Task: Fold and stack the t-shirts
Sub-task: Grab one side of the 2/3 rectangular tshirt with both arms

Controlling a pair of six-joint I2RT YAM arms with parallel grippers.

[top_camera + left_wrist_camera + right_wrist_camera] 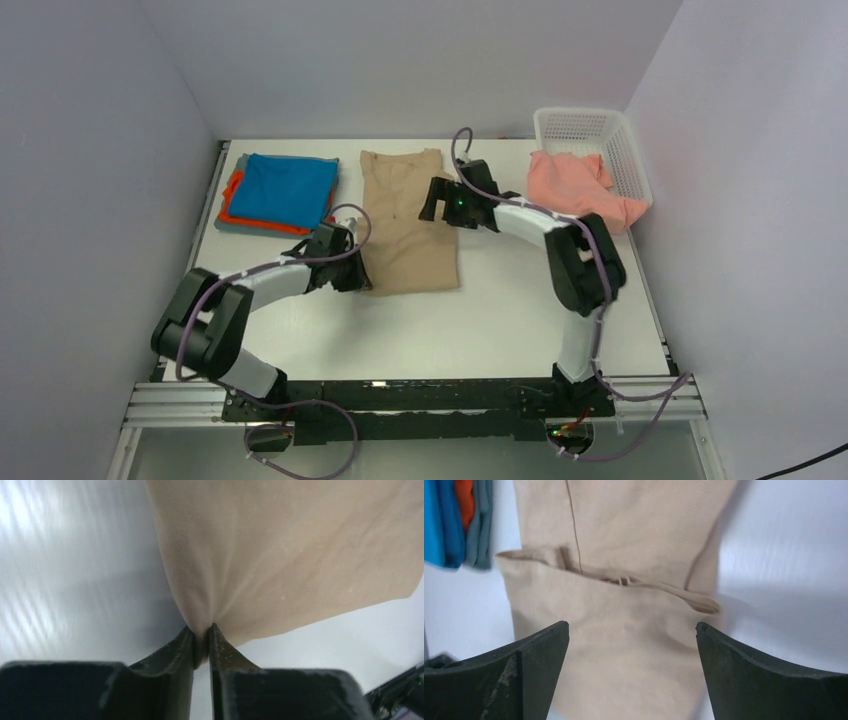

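**Tan tee** (pixel 408 225): lying lengthwise at mid-counter, folded into a long strip running from the far edge toward the near side. The right wrist view is showing a cross fold and a lengthwise seam on it. Its near left corner is being pinched and is down near the surface.

**Left pincer** (pixel 358 278): sitting at the near left corner of the tan tee. The wrist view is showing its jaws pressed narrow, gripping a bunched edge of the tan cloth, which is fanning out beyond them above the counter (pixel 75 570).

**Right pincer** (pixel 631 625): hovering over the right edge of the tan tee's far half, not touching it as far as can be told. Its fingers (pixel 539 652) are standing wide apart and holding nothing, with the tan cloth lying below between them.

**Blue tee** (pixel 290 188): folded, lying topmost on a stack at the far left of the counter, just beside the tan tee.

**Orange tee** (pixel 233 193): lying under the blue tee, its edge peeking out along the left and near sides.

**Grey tee** (pixel 232 226): lying at the bottom of the stack, showing as a thin border.

**Pink tee** (pixel 575 185): unfolded and crumpled, hanging over the near left rim of the basket (pixel 600 125) and spilling onto the counter at the far right.
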